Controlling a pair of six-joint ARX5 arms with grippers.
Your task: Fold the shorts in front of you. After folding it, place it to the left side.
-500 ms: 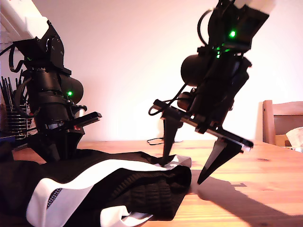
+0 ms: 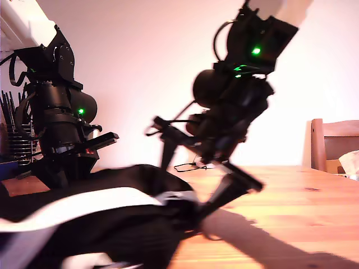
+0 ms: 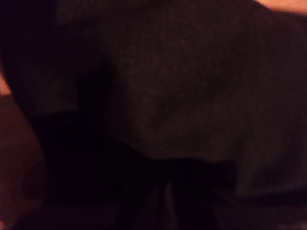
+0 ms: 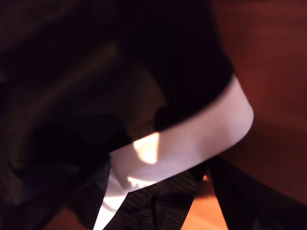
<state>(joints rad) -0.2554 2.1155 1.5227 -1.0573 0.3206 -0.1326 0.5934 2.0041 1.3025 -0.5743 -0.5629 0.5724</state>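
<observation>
Shorts (image 2: 112, 224) lay bunched at table (image 2: 291, 224) near edge, exterior view's left — my second gripper (image 2: 188, 188), jaws spread, at hem prob. to fold; my first gripper (image 2: 67, 168) buried in fabric, grip can't tell.

A plain pale wall (image 2: 140, 56) is seen behind a wooden bench (image 2: 303, 207), all lit warmly with a pinkish cast. Dark shadows are thrown across the bench. At the exterior view's right, a wooden chair (image 2: 331, 137) is set behind it. A thin black cable (image 2: 188, 166) is laid near the wall, and dark upright rods (image 2: 8, 106) are seen at the exterior view's left
</observation>
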